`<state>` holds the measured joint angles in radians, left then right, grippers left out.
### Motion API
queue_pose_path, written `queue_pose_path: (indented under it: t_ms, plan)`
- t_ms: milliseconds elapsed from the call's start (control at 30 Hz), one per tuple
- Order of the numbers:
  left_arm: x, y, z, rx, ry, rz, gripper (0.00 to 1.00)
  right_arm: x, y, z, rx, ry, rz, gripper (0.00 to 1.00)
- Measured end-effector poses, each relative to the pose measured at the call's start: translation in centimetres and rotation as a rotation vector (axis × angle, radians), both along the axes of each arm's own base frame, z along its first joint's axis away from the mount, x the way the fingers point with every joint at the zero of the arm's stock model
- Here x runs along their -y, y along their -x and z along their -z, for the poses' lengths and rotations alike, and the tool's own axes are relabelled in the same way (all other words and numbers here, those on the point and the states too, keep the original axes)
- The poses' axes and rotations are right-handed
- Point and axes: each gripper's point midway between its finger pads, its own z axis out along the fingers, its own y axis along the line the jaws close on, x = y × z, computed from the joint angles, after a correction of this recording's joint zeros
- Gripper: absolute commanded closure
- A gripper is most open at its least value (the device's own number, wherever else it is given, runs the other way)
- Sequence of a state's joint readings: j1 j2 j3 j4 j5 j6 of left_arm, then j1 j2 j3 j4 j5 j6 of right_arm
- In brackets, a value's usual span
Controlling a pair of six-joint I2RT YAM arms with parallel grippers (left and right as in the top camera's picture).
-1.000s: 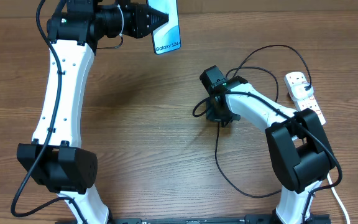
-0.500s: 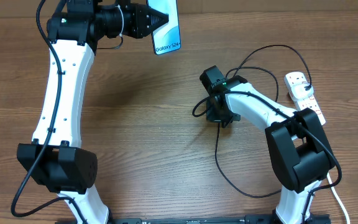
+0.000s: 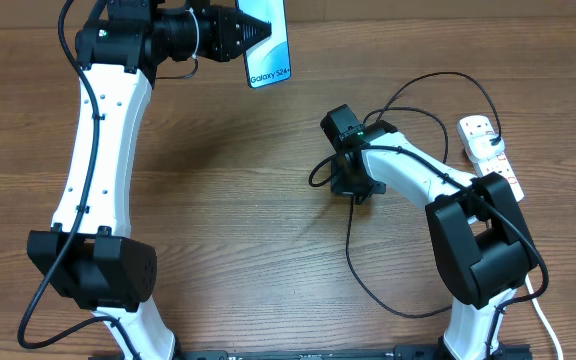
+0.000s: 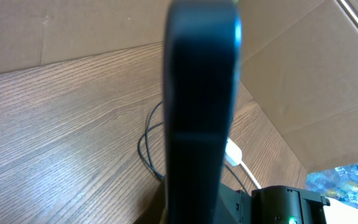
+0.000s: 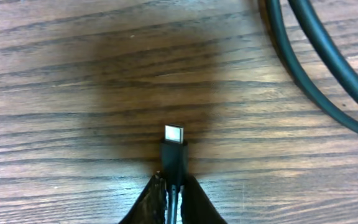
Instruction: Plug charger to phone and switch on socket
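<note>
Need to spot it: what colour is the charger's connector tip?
Silvery connector tip, black housing; right wrist view.

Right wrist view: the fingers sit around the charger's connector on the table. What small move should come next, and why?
Probably lift the charger off the table and head for the phone. The right gripper pinches its connector, metal tip free, and the left gripper holds the phone up with nothing plugged in.

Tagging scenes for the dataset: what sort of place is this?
Probably a lab robot bench, not a home: a wood-grain table backed by cardboard panels, with a white power strip near its edge.
</note>
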<state>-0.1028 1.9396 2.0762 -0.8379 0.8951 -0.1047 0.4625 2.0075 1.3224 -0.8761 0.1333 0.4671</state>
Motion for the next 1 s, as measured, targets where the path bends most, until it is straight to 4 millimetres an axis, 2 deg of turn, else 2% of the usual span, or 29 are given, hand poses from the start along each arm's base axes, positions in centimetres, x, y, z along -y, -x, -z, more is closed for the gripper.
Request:
queue_pose_path:
  t_ms: [133, 500, 733, 900, 1000]
  plan:
    - [0.0, 0.0, 0.0, 0.0, 0.0, 0.0, 0.96, 0.0, -0.1, 0.0, 0.001, -0.001, -0.001, 0.96]
    - [0.0, 0.0, 0.0, 0.0, 0.0, 0.0, 0.96, 0.1, -0.1, -0.2, -0.004, 0.004, -0.015, 0.96]
    - [0.0, 0.0, 0.0, 0.002, 0.0, 0.0, 0.96, 0.3, 0.4, -0.9, -0.057, 0.018, -0.03, 0.96]
    - [0.1, -0.4, -0.6, 0.036, 0.007, 0.003, 0.96, -1.4, 0.2, -3.5, -0.07, -0.072, -0.093, 0.96]
    - [0.3, -0.6, -1.3, 0.069, 0.027, 0.012, 0.96, -3.0, -0.1, -7.3, -0.028, -0.167, -0.154, 0.96]
